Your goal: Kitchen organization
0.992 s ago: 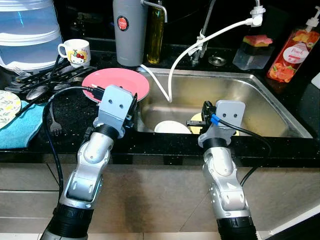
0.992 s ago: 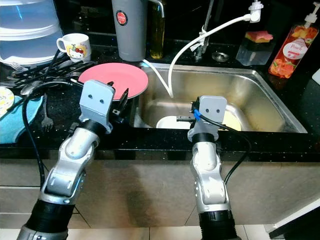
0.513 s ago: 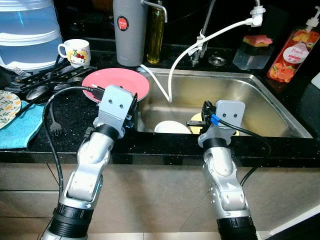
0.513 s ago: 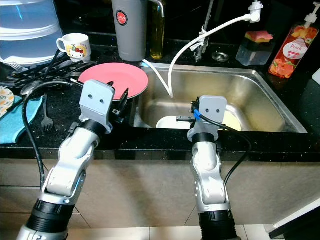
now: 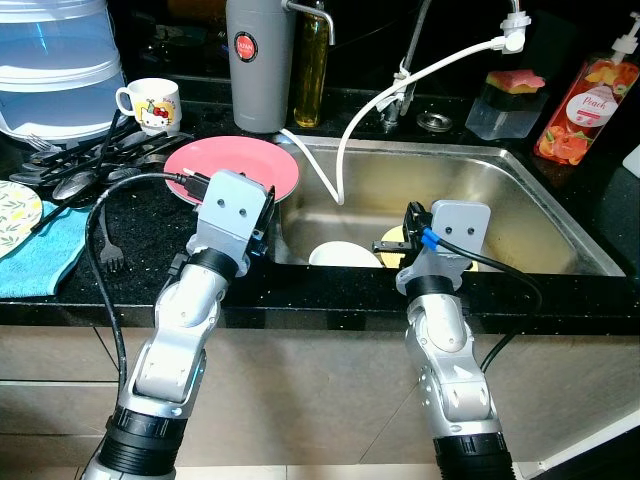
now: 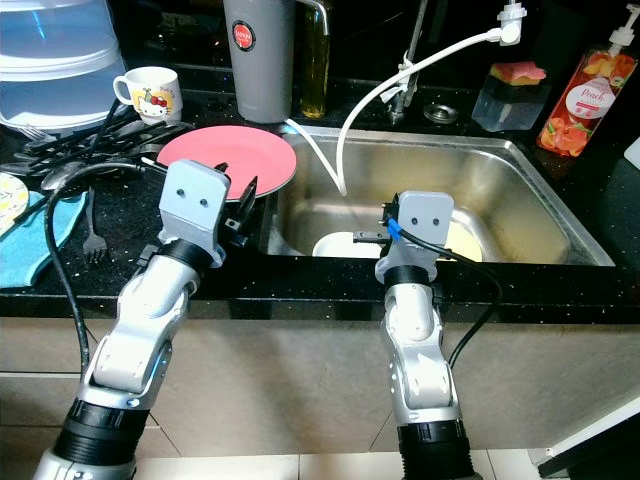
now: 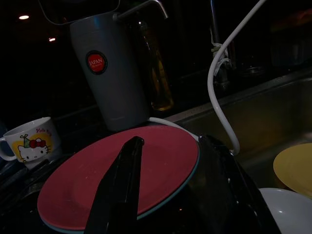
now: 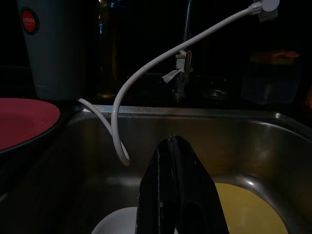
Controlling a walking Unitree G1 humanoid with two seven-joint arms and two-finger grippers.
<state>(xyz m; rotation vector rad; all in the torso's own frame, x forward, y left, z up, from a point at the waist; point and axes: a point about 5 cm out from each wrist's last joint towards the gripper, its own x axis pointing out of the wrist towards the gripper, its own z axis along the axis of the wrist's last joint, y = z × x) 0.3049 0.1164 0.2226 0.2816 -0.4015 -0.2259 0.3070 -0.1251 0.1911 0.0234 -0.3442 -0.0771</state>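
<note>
A pink plate (image 5: 232,167) lies on the black counter just left of the steel sink (image 5: 520,215). My left gripper (image 7: 173,141) hovers over the plate's near edge, open, with nothing between its fingers (image 6: 249,187). In the sink lie a white bowl (image 5: 343,254) and a yellow plate (image 6: 462,240). My right gripper (image 8: 174,141) is held above the sink's front edge, over the bowl, its fingers pressed shut and empty.
A cartoon mug (image 5: 150,103), a heap of cutlery (image 5: 90,160), a fork (image 5: 108,235), a blue cloth (image 5: 40,255) and a floral plate (image 5: 15,215) sit at left. Behind stand a grey flask (image 5: 258,62), oil bottle (image 5: 311,65), white hose (image 5: 400,85), sponge box (image 5: 507,100) and soap bottle (image 5: 585,100).
</note>
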